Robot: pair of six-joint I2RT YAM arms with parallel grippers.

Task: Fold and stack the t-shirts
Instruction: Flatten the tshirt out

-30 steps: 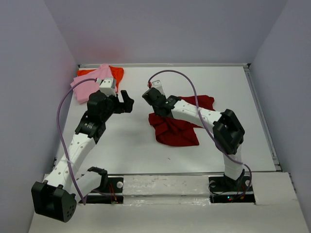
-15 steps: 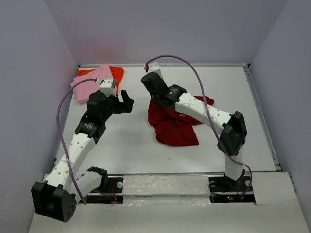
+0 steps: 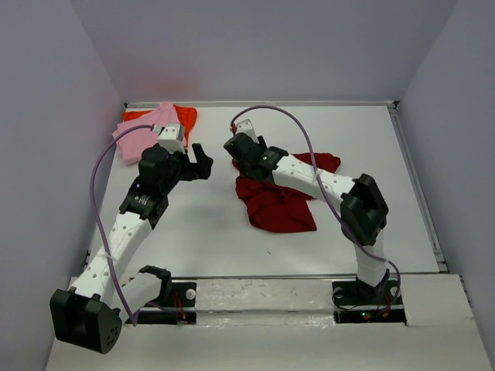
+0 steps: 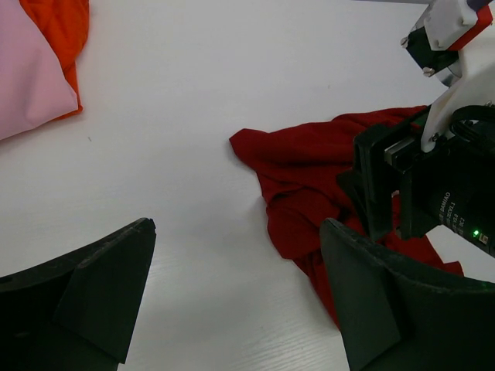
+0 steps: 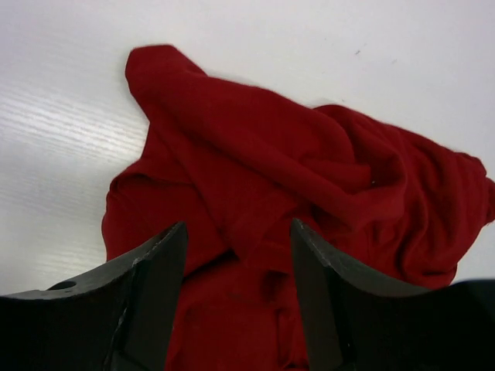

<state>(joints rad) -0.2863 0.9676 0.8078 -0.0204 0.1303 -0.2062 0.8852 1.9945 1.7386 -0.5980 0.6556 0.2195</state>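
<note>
I see the dark red t-shirt (image 3: 277, 207) lying crumpled and unfolded near the middle of the table (image 3: 193, 239). The right arm crosses its far part, so I cannot trace its full outline from the top view. In the right wrist view the cloth runs off the lower edge and behind the black fingers (image 5: 147, 294). The right gripper (image 3: 232, 148) hangs over the shirt's far left corner, jaws partly open, gripping nothing.

The light pink t-shirt (image 3: 143, 133) lies on the bright orange t-shirt (image 3: 186, 116) in the table's far left corner. Only part of the orange shows, and I cannot tell how neatly either is folded. The left gripper (image 3: 203, 161) hangs between the two piles, fingers parted and empty, over bare table.
</note>
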